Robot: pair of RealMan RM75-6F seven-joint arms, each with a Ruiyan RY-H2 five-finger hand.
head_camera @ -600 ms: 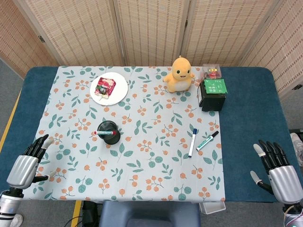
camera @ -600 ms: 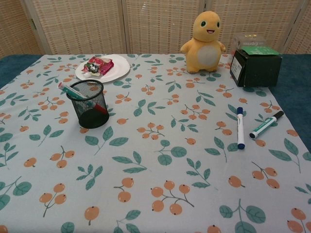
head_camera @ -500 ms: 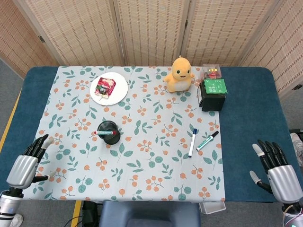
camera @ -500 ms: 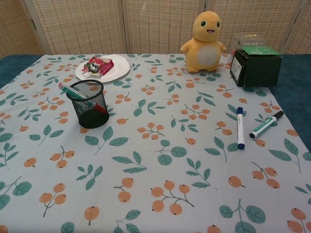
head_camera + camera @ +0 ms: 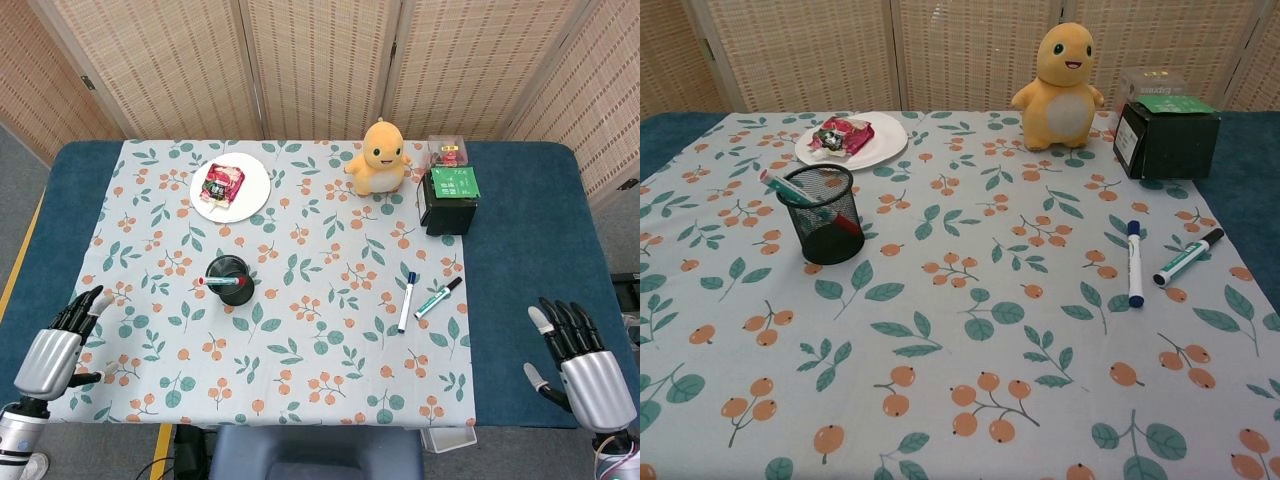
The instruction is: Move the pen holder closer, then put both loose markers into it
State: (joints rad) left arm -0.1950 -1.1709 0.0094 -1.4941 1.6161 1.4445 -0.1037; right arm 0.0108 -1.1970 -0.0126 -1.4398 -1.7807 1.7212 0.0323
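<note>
From the head view, nothing of the task looks begun. The pen holder (image 5: 230, 279), a black mesh cup, stands left of the middle of the desk (image 5: 520, 250), on the patterned cloth, well apart from both hands. It already has a marker leaning in it, with a red end showing. The two loose markers lie right of centre: the blue-capped marker (image 5: 406, 300) points roughly near-to-far, and the green-banded marker (image 5: 438, 297) lies just to its right, slanted, the two near each other but apparently not touching. The left robot hand (image 5: 57, 345) sits at the near-left corner, over the cloth's edge, fingers spread and holding nothing. The right robot hand (image 5: 580, 365) sits at the near-right corner over the bare blue surface, fingers also splayed and empty. A plush toy (image 5: 382, 155), a plate (image 5: 252, 195) with a wrapped snack and a dark box (image 5: 448, 198) stand along the far side.

The chest view shows neither robot hand. The pen holder (image 5: 823, 213) stands upright on the left, with what seems to be a green-and-white marker inside, though the mesh makes its contents hard to read. The blue-capped marker (image 5: 1133, 262) and green-banded marker (image 5: 1187, 256) lie flat at the right.

So every step remains: draw the holder nearer, then pick up and drop in each marker.
</note>
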